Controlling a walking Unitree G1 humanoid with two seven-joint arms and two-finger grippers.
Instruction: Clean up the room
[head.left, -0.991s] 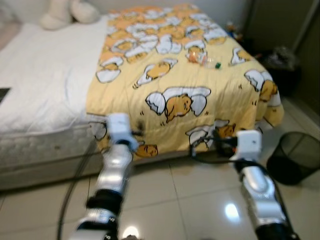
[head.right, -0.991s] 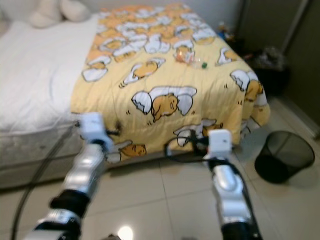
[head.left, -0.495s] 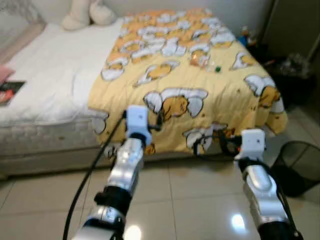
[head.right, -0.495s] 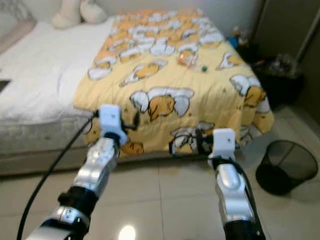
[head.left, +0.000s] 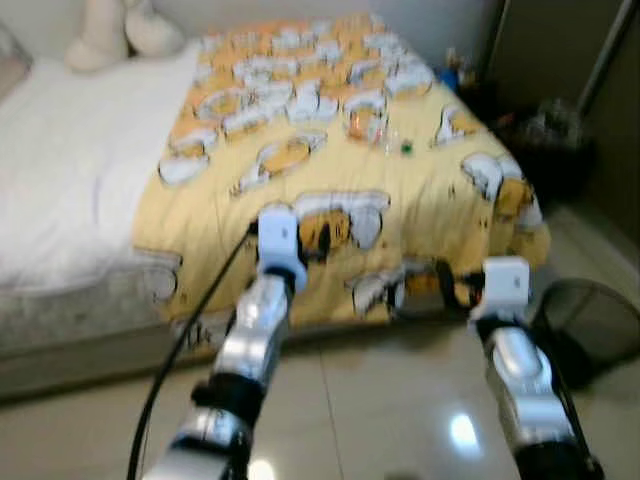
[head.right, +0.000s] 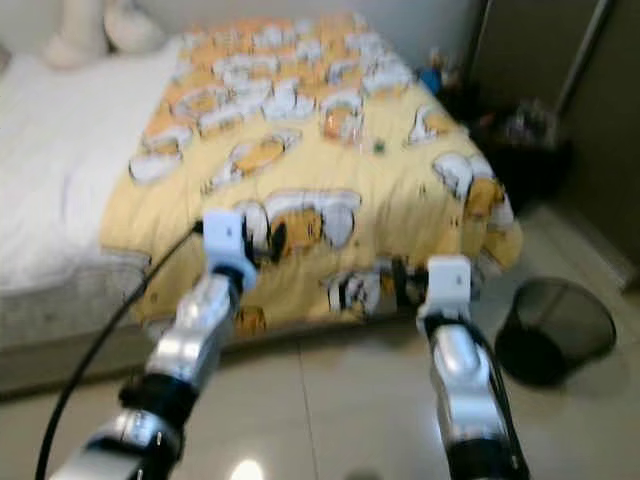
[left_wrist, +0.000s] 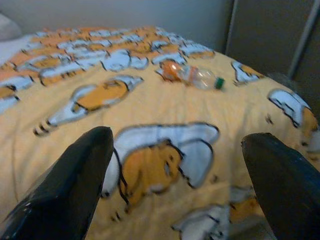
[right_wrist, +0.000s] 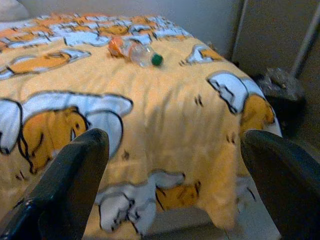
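Both silver arms reach forward from the bottom of the frame toward the bed (head.left: 60, 300). The left pincer (left_wrist: 177, 185) is raised over the near edge of the yellow blanket (head.left: 330, 150), near the middle of the frame. Its two black fingers (left_wrist: 75, 175) are spread wide and hold nothing. The right pincer (right_wrist: 175, 185) sits lower right, by the blanket's hanging edge, also wide open with nothing in it. A plastic bottle (left_wrist: 192, 75) lies on its side on the blanket in the upper middle, green cap pointing right. A black bin (head.right: 555, 325) stands on the floor at the right.
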